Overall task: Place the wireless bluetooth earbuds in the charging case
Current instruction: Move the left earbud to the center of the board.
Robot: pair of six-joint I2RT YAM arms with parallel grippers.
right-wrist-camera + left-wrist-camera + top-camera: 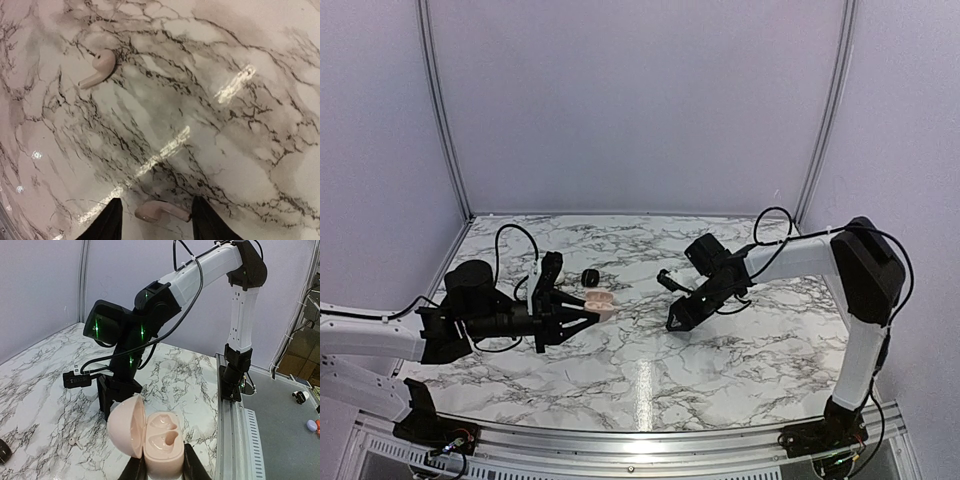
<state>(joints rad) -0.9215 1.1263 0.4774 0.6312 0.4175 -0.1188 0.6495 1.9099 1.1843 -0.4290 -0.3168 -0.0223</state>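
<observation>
The charging case [162, 440] is pale pink and pebble-shaped, with its lid [126, 430] swung open to the left and both moulded sockets empty. My left gripper [162, 466] is shut on its base and holds it above the table [650, 380]; in the top view the case [599, 301] sits at that gripper's tip [582, 318]. My right gripper [156, 220] points down at the marble with its fingers [107, 222] apart. One pink earbud [161, 211] lies between them, its stem tip at the right finger. A second pink earbud [100, 67] lies farther off.
A small black round object [590, 277] sits on the table just behind the case. From the left wrist, a pale earbud [74, 441] lies on the marble near the right arm's gripper [112, 395]. A metal rail [232, 440] borders the table edge.
</observation>
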